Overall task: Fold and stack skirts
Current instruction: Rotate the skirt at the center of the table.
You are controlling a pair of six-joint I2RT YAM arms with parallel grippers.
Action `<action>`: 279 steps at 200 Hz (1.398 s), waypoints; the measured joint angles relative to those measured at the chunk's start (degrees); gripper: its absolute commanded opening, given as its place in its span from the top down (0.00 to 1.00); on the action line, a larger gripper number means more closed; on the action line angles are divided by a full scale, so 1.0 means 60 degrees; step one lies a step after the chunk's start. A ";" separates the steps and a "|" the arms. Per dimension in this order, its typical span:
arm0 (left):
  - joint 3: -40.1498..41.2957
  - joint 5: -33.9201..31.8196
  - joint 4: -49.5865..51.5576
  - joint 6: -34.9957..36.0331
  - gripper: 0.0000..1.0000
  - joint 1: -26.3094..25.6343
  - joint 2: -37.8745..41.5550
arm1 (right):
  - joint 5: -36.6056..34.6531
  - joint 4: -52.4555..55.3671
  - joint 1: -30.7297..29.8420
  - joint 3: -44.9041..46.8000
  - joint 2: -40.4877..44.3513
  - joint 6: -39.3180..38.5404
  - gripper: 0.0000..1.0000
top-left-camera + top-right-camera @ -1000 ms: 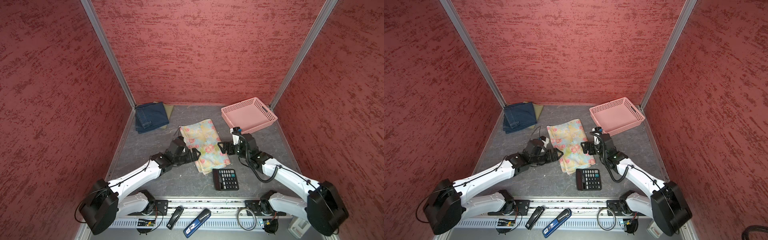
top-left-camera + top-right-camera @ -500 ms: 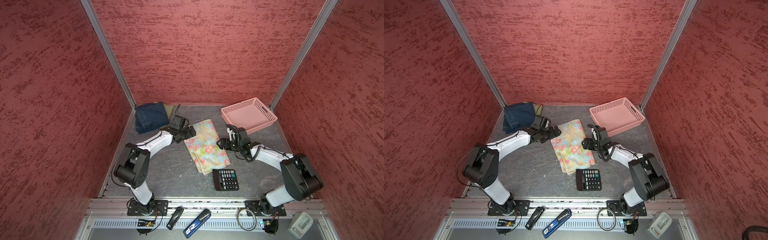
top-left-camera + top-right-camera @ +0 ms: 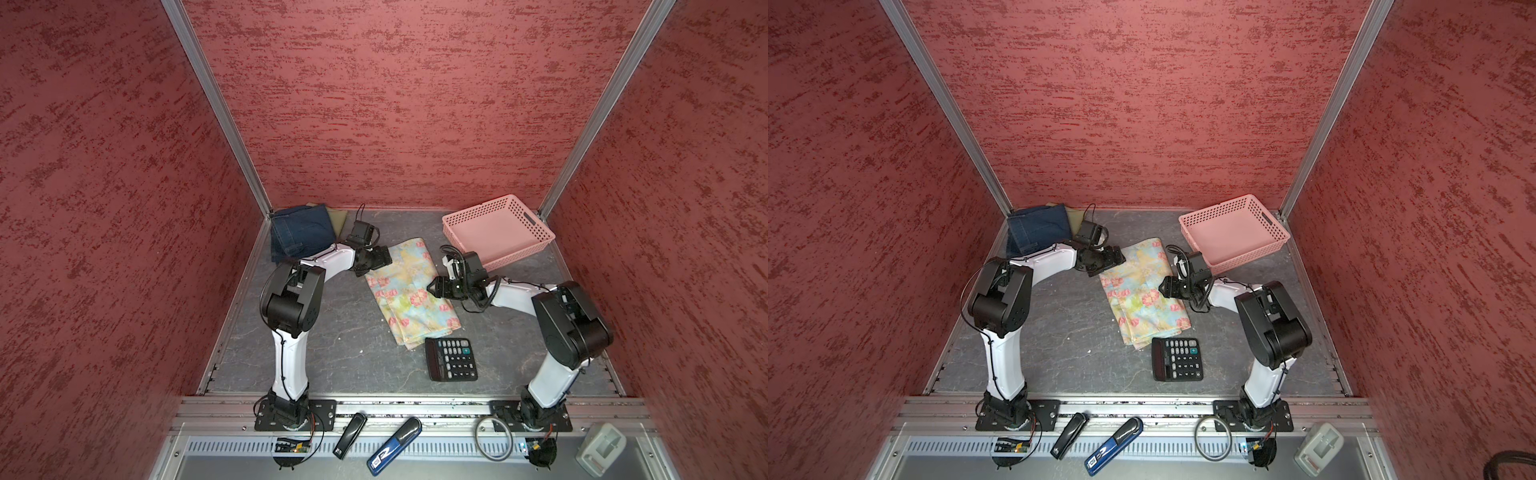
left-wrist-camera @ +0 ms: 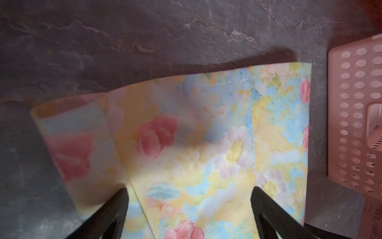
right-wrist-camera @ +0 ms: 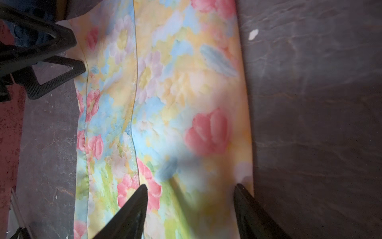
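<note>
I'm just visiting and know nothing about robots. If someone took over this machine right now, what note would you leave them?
Left gripper: open, over the floral skirt's far end.
Right gripper: open, at its side edge.
Denim skirt lies folded on the olive skirt in the far left corner.
Done: those two stacked.
Left: finish folding the floral skirt, add it on top.

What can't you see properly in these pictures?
- Both top views: the olive-green skirt is mostly hidden under the denim skirt.
- Both top views: the calculator keys are too small to read.
- Right wrist view: the floral skirt is blurred close to the camera.
</note>
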State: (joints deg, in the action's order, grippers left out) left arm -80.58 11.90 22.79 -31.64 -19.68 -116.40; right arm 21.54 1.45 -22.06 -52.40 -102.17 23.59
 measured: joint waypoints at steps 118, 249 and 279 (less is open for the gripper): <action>0.4503 -0.0076 0.0251 -0.0667 0.24 -0.0186 0.3982 | 0.1800 0.0674 -0.0849 -0.4437 -0.3348 -0.1679 0.48; 0.4809 -0.1304 0.1592 -0.0659 0.01 -0.0769 0.6987 | 0.0776 0.0459 -0.0670 -0.3555 -0.0517 -0.0874 0.19; 0.3016 -0.1891 0.1883 0.0229 0.01 -0.0831 0.5056 | -0.0244 -0.0102 -0.0514 -0.1333 0.1985 0.0353 0.18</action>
State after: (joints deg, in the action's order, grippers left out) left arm -62.48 0.56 34.09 -30.26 -24.67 -86.06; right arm 20.08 0.84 -25.15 -60.40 -90.26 25.71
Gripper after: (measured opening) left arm 0.992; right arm 0.811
